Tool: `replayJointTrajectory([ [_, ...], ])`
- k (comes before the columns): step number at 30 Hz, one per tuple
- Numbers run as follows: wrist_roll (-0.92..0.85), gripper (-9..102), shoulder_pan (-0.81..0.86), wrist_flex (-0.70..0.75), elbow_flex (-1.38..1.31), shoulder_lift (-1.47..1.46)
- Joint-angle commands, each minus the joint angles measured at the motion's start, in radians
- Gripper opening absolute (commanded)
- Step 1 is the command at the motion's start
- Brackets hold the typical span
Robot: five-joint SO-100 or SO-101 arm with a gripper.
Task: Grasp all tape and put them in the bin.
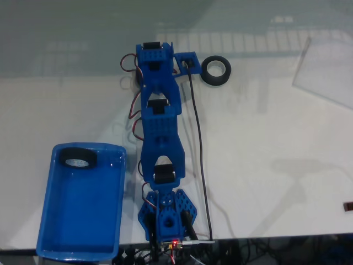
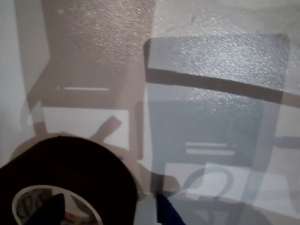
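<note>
Gripper (image 2: 108, 213) sits at a tape roll (image 2: 65, 183) on the table, jaws part open; one roll (image 1: 77, 157) lies in the bin (image 1: 83, 221), another (image 1: 216, 71) beside the arm; an off-centre pinch could slip.

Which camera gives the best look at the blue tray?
The fixed view: the blue tray lies whole at lower left, with one tape roll in its top corner. The wrist view looks at another tape roll on the table.
</note>
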Motion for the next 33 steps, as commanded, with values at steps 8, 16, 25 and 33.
replayJointTrajectory([
  [8,-0.025,11,-0.005,0.003,-0.094,-0.034],
  [16,-0.011,0,0.003,0.006,-0.086,0.014],
  [25,-0.055,0,-0.052,0.028,0.149,0.437],
  [33,-0.235,0,-0.316,0.164,0.489,0.94],
])
